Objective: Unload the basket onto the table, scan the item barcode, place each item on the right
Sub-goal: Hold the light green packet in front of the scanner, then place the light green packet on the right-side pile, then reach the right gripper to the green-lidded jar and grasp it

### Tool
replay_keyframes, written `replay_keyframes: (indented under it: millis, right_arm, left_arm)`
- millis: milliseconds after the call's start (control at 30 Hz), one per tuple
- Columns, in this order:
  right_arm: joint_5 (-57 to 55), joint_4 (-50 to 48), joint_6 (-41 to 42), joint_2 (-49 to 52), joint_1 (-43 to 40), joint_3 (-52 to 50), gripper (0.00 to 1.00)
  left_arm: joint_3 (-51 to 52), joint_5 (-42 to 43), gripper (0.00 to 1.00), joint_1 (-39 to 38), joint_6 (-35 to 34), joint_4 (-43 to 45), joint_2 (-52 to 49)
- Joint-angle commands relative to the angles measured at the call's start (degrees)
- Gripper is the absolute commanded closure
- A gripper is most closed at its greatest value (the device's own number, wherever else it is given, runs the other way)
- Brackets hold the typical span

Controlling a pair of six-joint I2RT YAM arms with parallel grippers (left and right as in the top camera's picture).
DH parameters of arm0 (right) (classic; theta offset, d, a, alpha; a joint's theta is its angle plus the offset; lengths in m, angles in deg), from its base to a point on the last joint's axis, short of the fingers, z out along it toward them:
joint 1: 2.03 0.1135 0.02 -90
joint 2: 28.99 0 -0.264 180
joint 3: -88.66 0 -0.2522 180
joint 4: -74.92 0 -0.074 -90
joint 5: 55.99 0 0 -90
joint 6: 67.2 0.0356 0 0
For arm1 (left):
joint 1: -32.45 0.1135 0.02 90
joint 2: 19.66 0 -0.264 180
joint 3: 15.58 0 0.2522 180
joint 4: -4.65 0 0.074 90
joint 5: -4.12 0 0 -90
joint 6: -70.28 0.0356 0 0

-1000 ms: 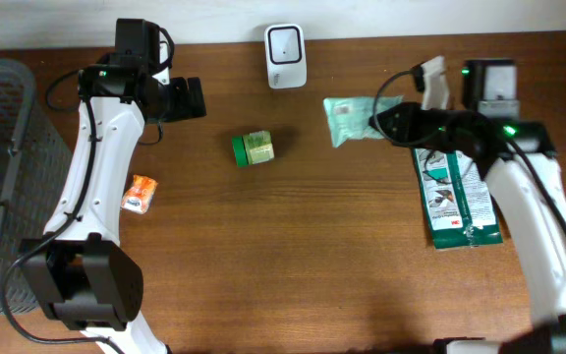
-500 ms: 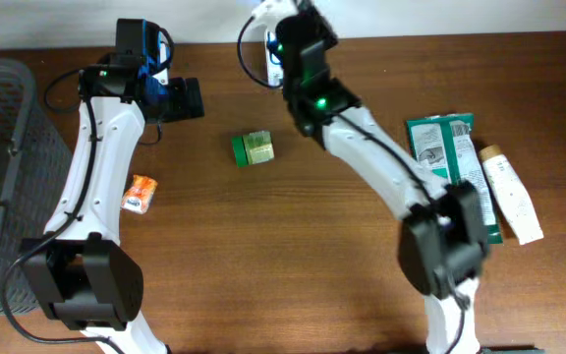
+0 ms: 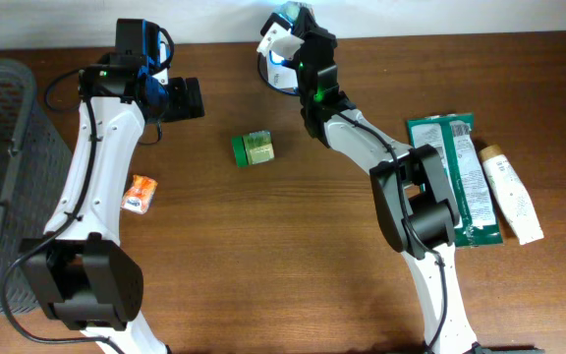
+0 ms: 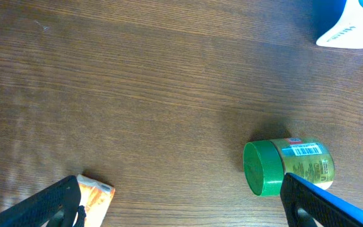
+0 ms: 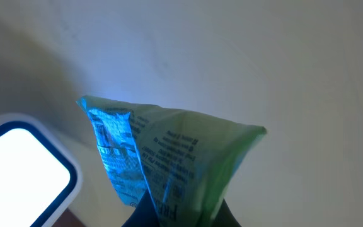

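Partly hidden packet (image 5: pixel 169 157) (bottom edge unseen)

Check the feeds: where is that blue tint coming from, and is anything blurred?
Right wrist: the lit scanner seems to tint the pouch blue; its print looks soft. Left wrist: the green jar is sharp. Overhead: evenly lit and sharp.

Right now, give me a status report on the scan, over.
Left hand open, empty. Right hand shut on green packet, lit blue beside the scanner. Green jar seen between them.
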Motion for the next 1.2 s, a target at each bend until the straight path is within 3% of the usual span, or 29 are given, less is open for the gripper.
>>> replay_keyframes:
  millis: [0, 233, 333, 400, 433, 467, 500, 600, 733, 833, 967, 1000, 1033, 1067, 1167]
  right_arm:
    - [1.1, -0.9, -0.1, 1.4, 0.4, 1.1, 0.96]
    - [0.0, -1.0, 0.3, -2.6, 1.5, 1.1, 0.96]
    - [-1.1, 7.4, 8.5, -12.2, 1.3, 1.1, 0.96]
    - [-1.0, 18.6, 17.4, -20.2, 1.3, 1.1, 0.96]
    - [-1.0, 28.2, 28.0, -26.4, 1.3, 1.1, 0.96]
    - [-0.4, 33.1, 32.9, -29.2, 1.2, 1.1, 0.96]
    - [1.9, 43.8, 42.8, -34.8, 0.5, 1.1, 0.96]
    - [1.9, 71.0, 62.2, -44.7, -2.6, 1.1, 0.96]
    - [9.4, 99.3, 73.6, -45.3, -13.3, -1.2, 0.96]
    - [9.3, 100.7, 73.8, -42.0, -23.1, -14.0, 0.96]
    - [11.0, 92.7, 73.9, -41.3, -33.3, -26.3, 0.95]
    - [12.0, 92.2, 73.8, -41.3, -34.9, -26.9, 0.55]
    - [13.7, 91.9, 73.8, -41.3, -35.5, -26.9, 0.34]
    - [14.9, 91.5, 73.8, -41.3, -35.5, -26.8, 0.27]
    - [24.3, 94.9, 73.3, -41.4, -35.4, -19.9, 0.22]
  left_arm:
    - [-0.2, -0.4, 0.01, -0.1, 0.3, -0.1, -0.1]
    - [-0.2, -0.4, 0.01, -0.1, 0.3, -0.1, -0.1]
    - [-0.2, -0.4, 0.01, -0.1, 0.3, -0.1, -0.1]
    - [-0.2, -0.4, 0.01, -0.1, 0.3, -0.1, -0.1]
    - [-0.2, -0.4, 0.01, -0.1, 0.3, -0.1, -0.1]
    - [-0.2, -0.4, 0.01, -0.1, 0.3, -0.1, -0.1]
    - [-0.2, -0.4, 0.01, -0.1, 0.3, -0.1, -0.1]
    - [-0.2, -0.4, 0.01, -0.1, 0.3, -0.1, -0.1]
    - [-0.2, -0.4, 0.01, -0.1, 0.3, -0.1, -0.1]
    - [-0.2, -0.4, 0.01, -0.1, 0.3, -0.1, -0.1]
    - [-0.2, -0.4, 0.01, -0.1, 0.3, -0.1, -0.1]
    - [-0.2, -0.4, 0.01, -0.1, 0.3, -0.1, -0.1]
    - [-0.2, -0.4, 0.01, -0.1, 0.3, -0.1, -0.1]
    - [-0.2, -0.4, 0.01, -0.1, 0.3, -0.1, -0.1]
    - [-0.2, -0.4, 0.01, -0.1, 0.3, -0.1, -0.1]
